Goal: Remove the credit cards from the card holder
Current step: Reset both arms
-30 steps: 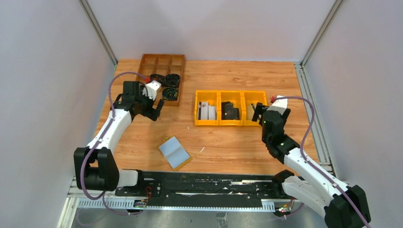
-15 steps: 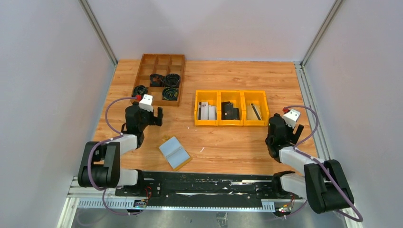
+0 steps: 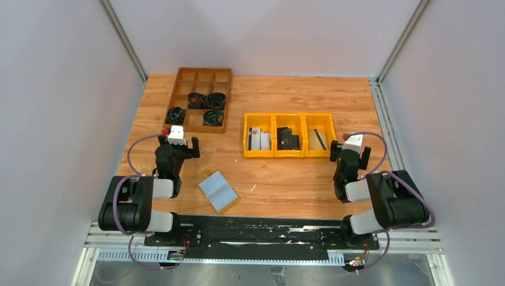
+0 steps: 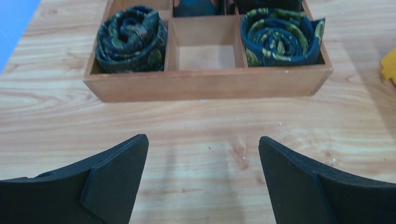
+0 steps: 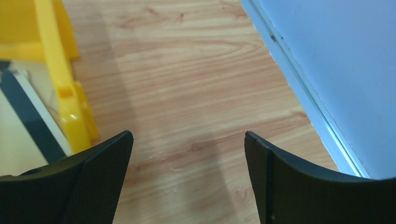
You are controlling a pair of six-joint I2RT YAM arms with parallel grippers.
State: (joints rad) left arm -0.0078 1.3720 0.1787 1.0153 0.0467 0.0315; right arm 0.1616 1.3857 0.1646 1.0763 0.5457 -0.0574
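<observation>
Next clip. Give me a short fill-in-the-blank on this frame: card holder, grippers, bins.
1. The card holder lies ___, not shut, on the table.
2. The left gripper and right gripper both stand open and hold ___.
3. The row of yellow bins counts ___ of them.
4. The card holder lies nearer the ___ arm's gripper.

Missing words: open; nothing; three; left.

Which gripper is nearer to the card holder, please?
Left. The left gripper is just beyond the card holder and to its left; the right gripper is far off to its right, beside the yellow bins.
</observation>
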